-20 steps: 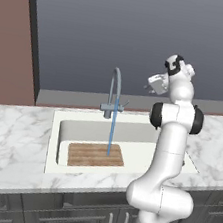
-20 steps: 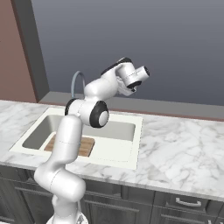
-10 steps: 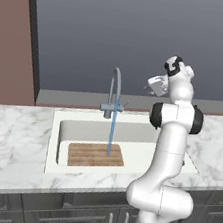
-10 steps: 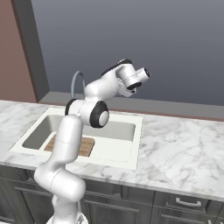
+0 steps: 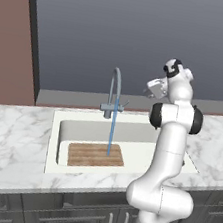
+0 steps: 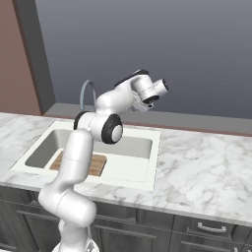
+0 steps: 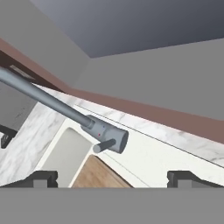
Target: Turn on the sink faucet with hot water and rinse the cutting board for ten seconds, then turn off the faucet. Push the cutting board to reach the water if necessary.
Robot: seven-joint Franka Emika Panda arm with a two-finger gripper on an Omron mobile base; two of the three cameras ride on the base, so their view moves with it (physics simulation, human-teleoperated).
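Water (image 5: 111, 134) fell from the faucet (image 5: 115, 91) onto the cutting board (image 5: 96, 154) at centre frame. The gripper (image 7: 112, 177), raised right of the spout, appeared spread wide, holding nothing.

Wooden cutting board (image 5: 96, 154) flat in sink (image 5: 54, 140), water (image 5: 111, 134) from faucet (image 5: 114, 94) hitting it

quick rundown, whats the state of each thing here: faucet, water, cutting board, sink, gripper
faucet: on, spout arching over the basin
water: running, thin straight stream that lands on the board
cutting board: lying flat on the sink floor, under the stream
sink: holds the board
gripper: open, holding nothing, raised to the right of the faucet and apart from it, fingers spread wide
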